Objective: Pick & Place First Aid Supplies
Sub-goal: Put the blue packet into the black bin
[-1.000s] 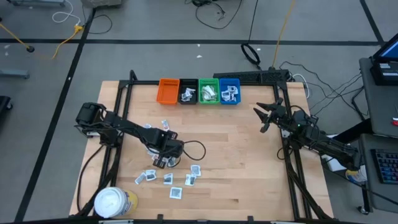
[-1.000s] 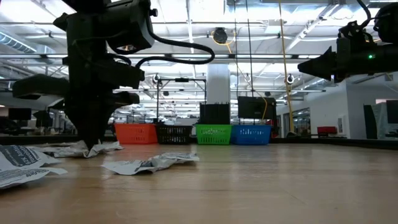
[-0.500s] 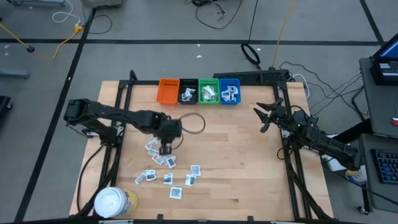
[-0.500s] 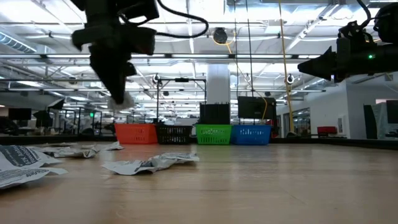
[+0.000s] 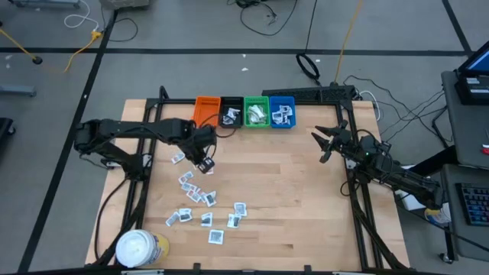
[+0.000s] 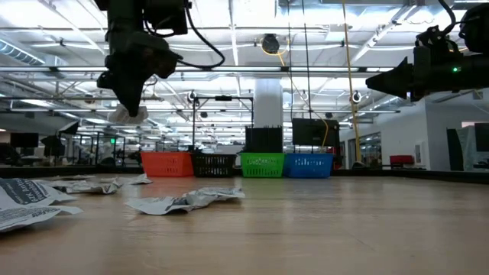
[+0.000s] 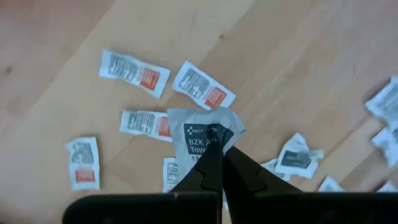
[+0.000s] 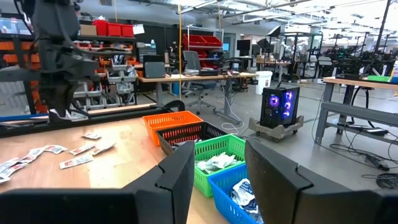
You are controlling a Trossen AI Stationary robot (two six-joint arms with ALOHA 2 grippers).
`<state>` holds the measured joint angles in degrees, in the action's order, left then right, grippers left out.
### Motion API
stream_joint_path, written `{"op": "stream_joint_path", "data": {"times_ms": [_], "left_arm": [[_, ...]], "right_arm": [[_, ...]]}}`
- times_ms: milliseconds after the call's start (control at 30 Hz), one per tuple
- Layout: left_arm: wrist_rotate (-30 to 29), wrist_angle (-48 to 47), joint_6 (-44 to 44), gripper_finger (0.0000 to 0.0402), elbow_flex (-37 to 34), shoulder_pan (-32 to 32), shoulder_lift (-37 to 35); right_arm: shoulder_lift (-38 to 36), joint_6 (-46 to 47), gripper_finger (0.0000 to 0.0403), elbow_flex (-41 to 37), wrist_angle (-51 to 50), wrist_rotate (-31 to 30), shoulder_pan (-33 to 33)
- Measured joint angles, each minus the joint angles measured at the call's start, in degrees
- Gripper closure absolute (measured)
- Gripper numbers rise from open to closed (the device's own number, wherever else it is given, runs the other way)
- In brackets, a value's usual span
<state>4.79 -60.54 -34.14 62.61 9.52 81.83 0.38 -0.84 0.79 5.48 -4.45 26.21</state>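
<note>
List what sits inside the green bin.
The green bin holds crumpled pale wrappers, heaped loosely. Whatever lies under them and the bin floor are covered, so their number cannot be told.

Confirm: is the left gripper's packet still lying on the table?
No. In the low view the left gripper is shut on a white packet hanging well above the wooden table.

Table [image 5: 306, 198] is showing as pale wood planking, smooth, light sheen. Packet [image 7: 202, 134] I'm pinching is looking like thin crinkled paper or foil, matt grey-white with a dark printed patch. Loose sachets [image 7: 135, 68] are lying flat, papery, slightly creased. My left fingers [image 7: 208, 168] are reading as matt black plastic. Bins [image 8: 214, 155] are looking like glossy moulded plastic lattice.
</note>
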Motion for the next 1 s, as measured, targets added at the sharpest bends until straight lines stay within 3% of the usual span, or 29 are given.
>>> {"op": "stream_joint_path", "data": {"times_ms": [167, 300, 633, 1000], "left_arm": [[0.62, -0.36, -4.96, 0.04, 0.04, 3.17, -0.14], [2.37, -2.37, -2.89, 0.04, 3.55, 8.96, 3.94], [1.93, -10.81, 7.71, 0.0401, 25.4, 21.23, 18.67], [2.69, -18.43, 11.18, 0.0401, 48.22, 26.99, 34.82]], "right_arm": [[0.01, -0.01, 0.0264, -0.01, 0.01, 0.0, -0.01], [0.01, 0.0, 0.0264, -0.01, 0.02, 0.01, 0.01], [0.0, 0.0, 0.0264, 0.01, 0.02, 0.01, 0.01], [0.0, 0.0, 0.0264, 0.0, 0.02, 0.01, 0.01]]}}
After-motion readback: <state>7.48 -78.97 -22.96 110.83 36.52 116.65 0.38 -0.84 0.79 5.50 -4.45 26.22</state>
